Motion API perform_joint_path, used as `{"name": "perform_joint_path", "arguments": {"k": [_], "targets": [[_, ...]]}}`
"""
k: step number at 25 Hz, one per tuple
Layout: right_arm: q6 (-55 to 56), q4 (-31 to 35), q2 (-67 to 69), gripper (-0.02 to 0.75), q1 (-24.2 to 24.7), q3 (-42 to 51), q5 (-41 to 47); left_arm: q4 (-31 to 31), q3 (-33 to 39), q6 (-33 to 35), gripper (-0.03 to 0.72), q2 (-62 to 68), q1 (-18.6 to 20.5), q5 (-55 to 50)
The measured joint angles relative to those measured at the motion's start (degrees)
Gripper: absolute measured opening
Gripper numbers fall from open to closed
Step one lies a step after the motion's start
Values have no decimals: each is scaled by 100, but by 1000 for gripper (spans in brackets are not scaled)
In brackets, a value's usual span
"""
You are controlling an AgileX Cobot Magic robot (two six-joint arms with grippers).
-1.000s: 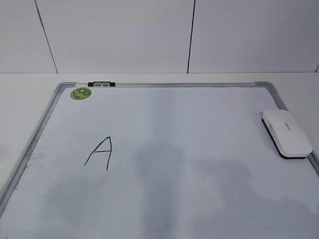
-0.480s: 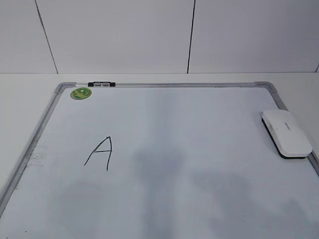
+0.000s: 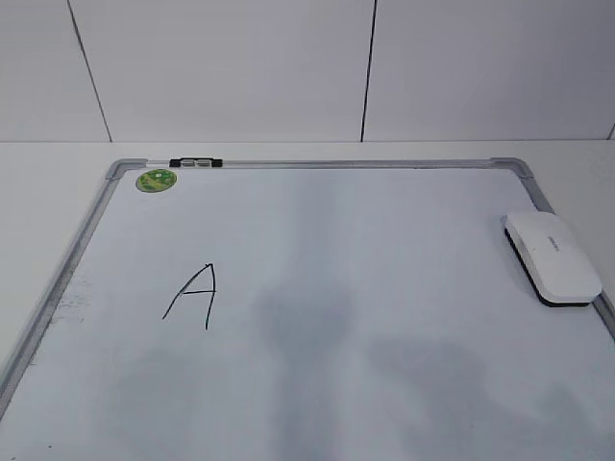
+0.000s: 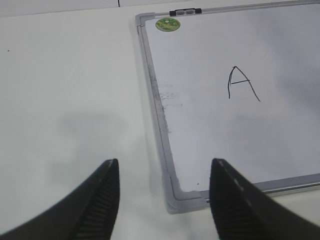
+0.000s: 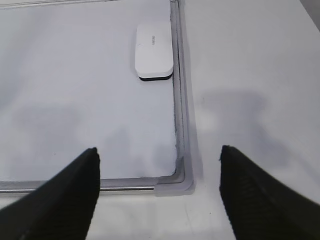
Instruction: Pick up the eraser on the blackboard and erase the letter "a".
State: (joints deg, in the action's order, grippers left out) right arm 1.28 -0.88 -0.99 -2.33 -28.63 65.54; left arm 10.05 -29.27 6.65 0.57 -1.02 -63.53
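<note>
Left gripper (image 4: 165,192): spread wide, holding nothing, black ribbed fingers (image 4: 102,200) rising from the bottom edge of the left wrist frame, over the near corner of the blackboard (image 4: 156,107) and the bare table (image 4: 65,90) beside it. Right gripper (image 5: 157,190): likewise spread wide and empty, at the bottom of the right wrist frame, straddling another rounded grey board corner, well short of anything.

Further out in the right wrist frame, upper middle: the eraser (image 5: 154,50), white top up with small grey print, a black strip showing along its near end, lying flat on the board with its long side just beside the grey frame. In the exterior frame, at the right edge, middle height: same eraser (image 3: 553,256), hard against the right rail of the blackboard (image 3: 67,279).

Left of centre in the exterior frame: a black marker letter (image 3: 191,296), drawn as an angular capital "A". Upper left corner of the board: round green magnet (image 3: 156,180), with a small black clip (image 3: 194,163) on the top rail just right of it. Grey smudges across the lower board.
</note>
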Motion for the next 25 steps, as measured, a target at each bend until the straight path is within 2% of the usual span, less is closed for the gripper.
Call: {"name": "perform_joint_path", "arguments": {"k": [25], "targets": [[0,0,0,592,0,0,0,9,0,0,426,0,0,0]]}}
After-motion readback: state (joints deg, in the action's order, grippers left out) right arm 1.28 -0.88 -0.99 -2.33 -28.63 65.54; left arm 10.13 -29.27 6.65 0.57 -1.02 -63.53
